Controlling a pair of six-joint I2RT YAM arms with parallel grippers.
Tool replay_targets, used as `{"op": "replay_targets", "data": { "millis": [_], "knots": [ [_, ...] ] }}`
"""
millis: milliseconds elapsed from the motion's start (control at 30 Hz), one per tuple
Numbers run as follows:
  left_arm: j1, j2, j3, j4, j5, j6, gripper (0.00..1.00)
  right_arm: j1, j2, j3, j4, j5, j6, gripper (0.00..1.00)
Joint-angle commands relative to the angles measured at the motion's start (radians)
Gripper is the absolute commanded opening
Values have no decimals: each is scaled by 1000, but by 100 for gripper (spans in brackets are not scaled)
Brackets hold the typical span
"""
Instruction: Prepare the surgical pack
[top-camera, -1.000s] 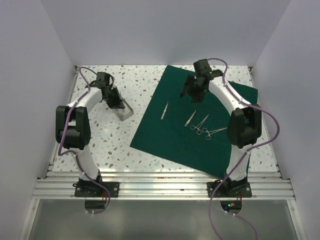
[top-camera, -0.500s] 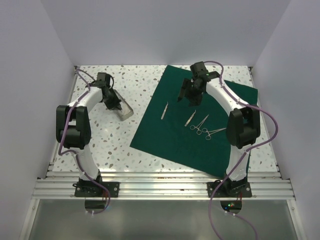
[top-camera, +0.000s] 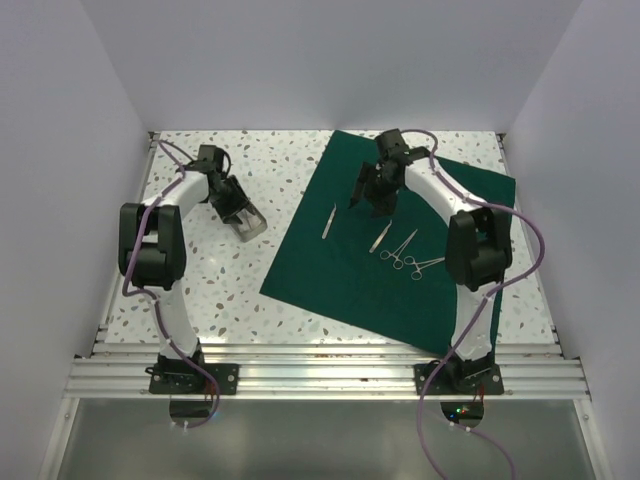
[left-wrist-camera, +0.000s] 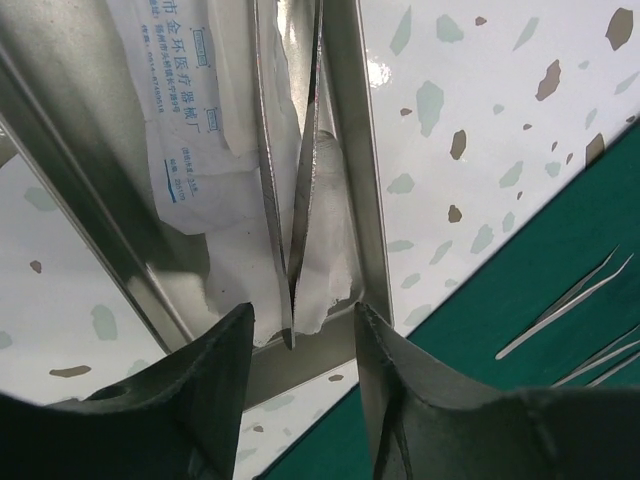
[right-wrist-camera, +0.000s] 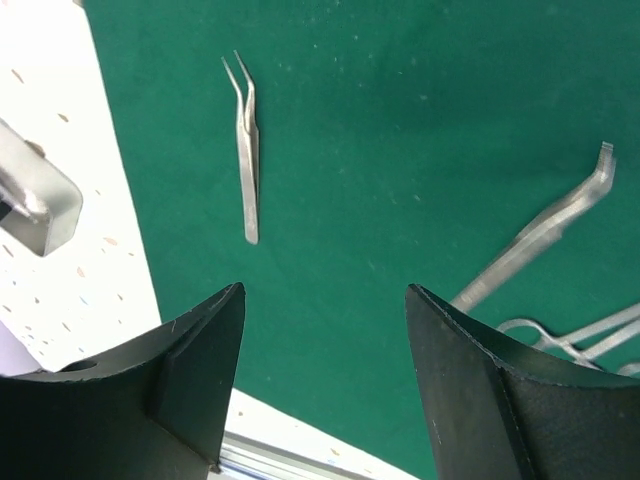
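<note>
The surgical pack's dark green drape (top-camera: 345, 285) lies spread flat on the right half of the table. On it rest curved tweezers (top-camera: 328, 222), a second pair with bent tips and two ring-handled clamps (top-camera: 412, 256). My right gripper (top-camera: 370, 197) hovers open over the drape (right-wrist-camera: 400, 120), with the curved tweezers (right-wrist-camera: 247, 150) ahead of it and nothing between its fingers. My left gripper (top-camera: 237, 208) is at the steel tray (top-camera: 252, 224). In the left wrist view it stands open (left-wrist-camera: 303, 310) around the near end of tweezers (left-wrist-camera: 290, 200), which lie in the tray (left-wrist-camera: 345, 120), just released.
A white printed paper packet (left-wrist-camera: 190, 130) lies in the tray under the tweezers. The speckled tabletop (top-camera: 210, 270) is bounded by white walls left, right and behind. An aluminium rail (top-camera: 320, 365) runs along the near edge.
My left gripper's jaws have parted over the tray, and the tweezers now lie free between them. The right gripper has shifted a little left and nearer over the drape, still open.
</note>
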Motion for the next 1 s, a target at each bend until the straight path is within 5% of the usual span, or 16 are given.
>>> {"op": "replay_targets", "data": {
  "millis": [0, 433, 967],
  "knots": [
    [6, -66, -11, 12, 24, 20, 50, 35, 51, 38, 50, -36, 48, 69],
    [6, -299, -148, 59, 31, 139, 58, 170, 201, 186, 39, 197, 122, 57],
    [6, -357, -228, 99, 162, 228, 59, 218, 385, 443, -79, 397, 128, 44]
  ]
}}
